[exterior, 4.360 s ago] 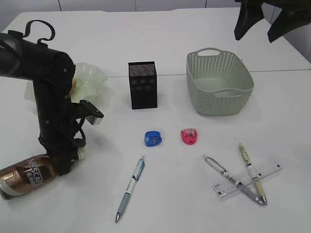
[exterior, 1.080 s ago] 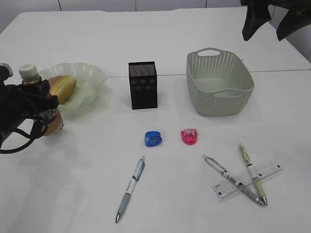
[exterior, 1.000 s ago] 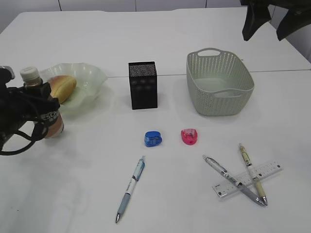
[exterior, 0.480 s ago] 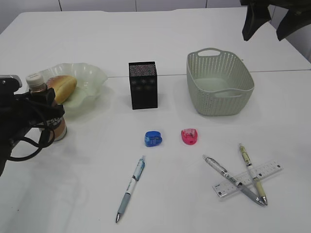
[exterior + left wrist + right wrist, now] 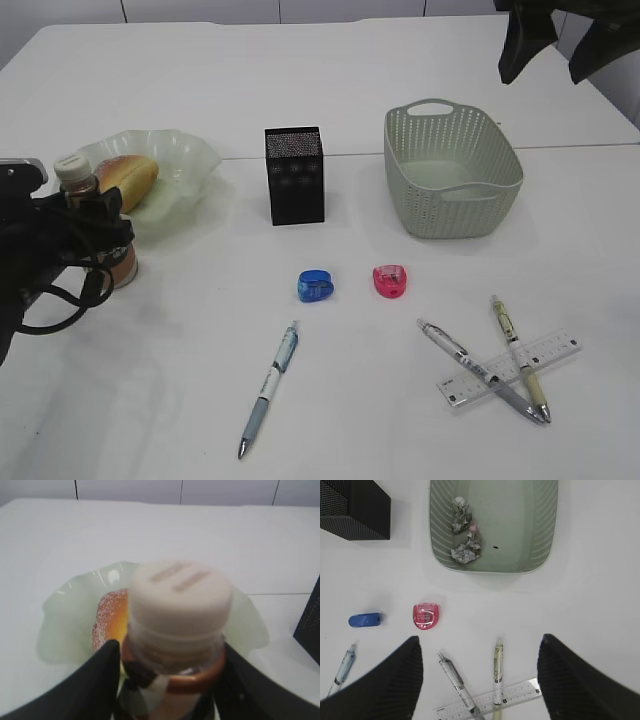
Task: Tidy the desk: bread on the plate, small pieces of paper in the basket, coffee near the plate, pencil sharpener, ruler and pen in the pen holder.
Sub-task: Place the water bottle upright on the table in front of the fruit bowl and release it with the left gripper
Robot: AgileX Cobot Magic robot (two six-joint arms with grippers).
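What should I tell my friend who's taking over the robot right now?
Left gripper: its jaws sit either side of the coffee; I can't tell if they grip it or have let go. The bottle stands upright beside the plate.
Right gripper: open, empty, raised above the basket.
Done: the bread is on the plate, both small pieces of paper are in the basket, and the coffee is near the plate.
Left: the blue sharpener, pink sharpener, ruler and three pens lie on the desk. All go in the pen holder.

Pen holder (image 5: 294,175) flanked by clear lanes; plate (image 5: 190,160) left, basket (image 5: 452,170) right.
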